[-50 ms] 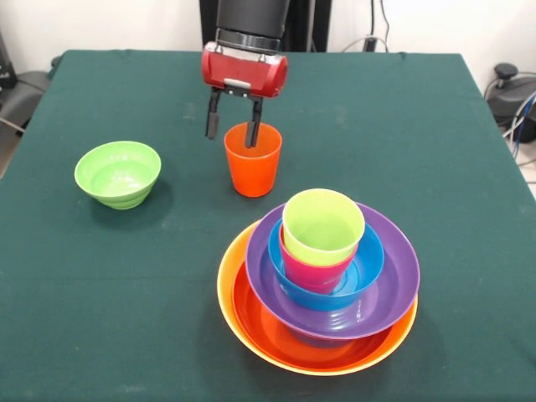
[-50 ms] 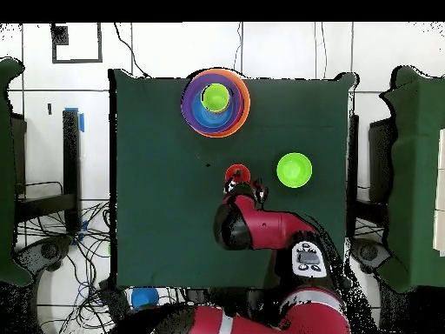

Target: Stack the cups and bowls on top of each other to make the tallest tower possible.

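Observation:
An orange cup (image 1: pixel 253 167) (image 2: pixel 235 173) stands upright in the middle of the table. My gripper (image 1: pixel 231 139) is right above it and open: one finger (image 1: pixel 213 124) hangs outside the cup's left wall, the other (image 1: pixel 254 134) dips inside the rim. The tower (image 1: pixel 322 285) (image 2: pixel 215 103) stands nearer the camera in the front view. It is a yellow-orange bowl (image 1: pixel 228 276) holding a red-orange bowl (image 1: pixel 260 322), a purple bowl (image 1: pixel 394 276), a blue bowl (image 1: pixel 368 264), a pinkish red cup (image 1: pixel 314 272) and a lime green cup (image 1: pixel 322 224) on top. A small green bowl (image 1: pixel 118 173) (image 2: pixel 294 170) sits apart.
The dark green cloth table (image 1: pixel 100 293) drops off at its edges. In the overhead view my red arm (image 2: pixel 256 228) reaches across the table's lower half.

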